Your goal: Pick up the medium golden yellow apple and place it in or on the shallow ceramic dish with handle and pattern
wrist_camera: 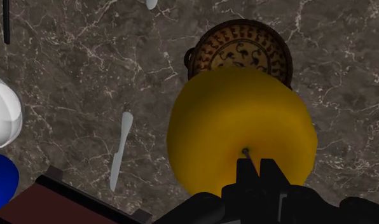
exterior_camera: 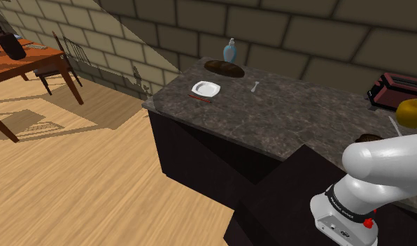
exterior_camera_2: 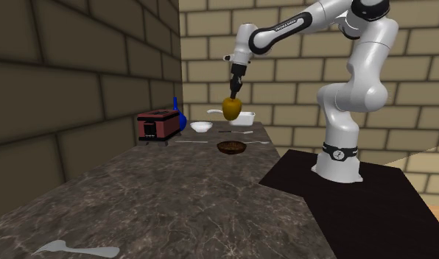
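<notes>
And the apple is up in the air! The golden yellow fruit hangs right under the black gripper, well clear of the dark marbled counter, so the pick-up half of this job looks done. Down the wrist view, the two fingers stand almost together, pinched in at the very top of the apple beside its little stem. It's a narrow grip on a round, smooth thing (not the most reassuring hold, if you ask me). Now, the target: the shallow brown dish with its painted pattern and small loop handle sits flat on the counter below, and nothing can be seen lying in it. From the wrist camera the apple covers the dish's nearer rim, so the two are close to lined up but, by my reading, not quite centred. In the second exterior view the dish lies directly under the fruit, with plenty of open air between them. What's left, then? Nudge over the middle of the dish, come down, and let go low enough that the apple settles instead of rolling out. A pale knife and a white bowl lie off to the side, away from the drop.
</notes>
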Robot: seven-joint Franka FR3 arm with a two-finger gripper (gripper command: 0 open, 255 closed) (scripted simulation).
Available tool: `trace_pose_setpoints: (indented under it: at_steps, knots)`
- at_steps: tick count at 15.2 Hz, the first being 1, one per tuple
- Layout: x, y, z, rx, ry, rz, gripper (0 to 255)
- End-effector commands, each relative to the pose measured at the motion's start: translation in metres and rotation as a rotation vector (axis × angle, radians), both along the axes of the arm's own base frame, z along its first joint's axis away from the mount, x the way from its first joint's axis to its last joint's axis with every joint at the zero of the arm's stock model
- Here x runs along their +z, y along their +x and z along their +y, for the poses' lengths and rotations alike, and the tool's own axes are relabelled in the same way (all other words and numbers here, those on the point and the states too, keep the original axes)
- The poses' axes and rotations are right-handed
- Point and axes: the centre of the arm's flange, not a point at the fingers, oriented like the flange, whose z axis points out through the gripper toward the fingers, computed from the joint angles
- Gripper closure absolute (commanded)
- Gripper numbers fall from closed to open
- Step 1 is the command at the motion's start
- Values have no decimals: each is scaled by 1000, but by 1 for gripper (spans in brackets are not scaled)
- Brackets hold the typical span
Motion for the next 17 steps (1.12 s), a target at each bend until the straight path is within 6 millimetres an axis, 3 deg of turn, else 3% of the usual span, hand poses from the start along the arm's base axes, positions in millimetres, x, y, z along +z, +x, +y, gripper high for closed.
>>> trace_pose_setpoints:
  at_steps: [1,17]
  knots:
    - [4,-25,-8,2,0,1,255]
    - [-80,-25,-8,2,0,1,255]
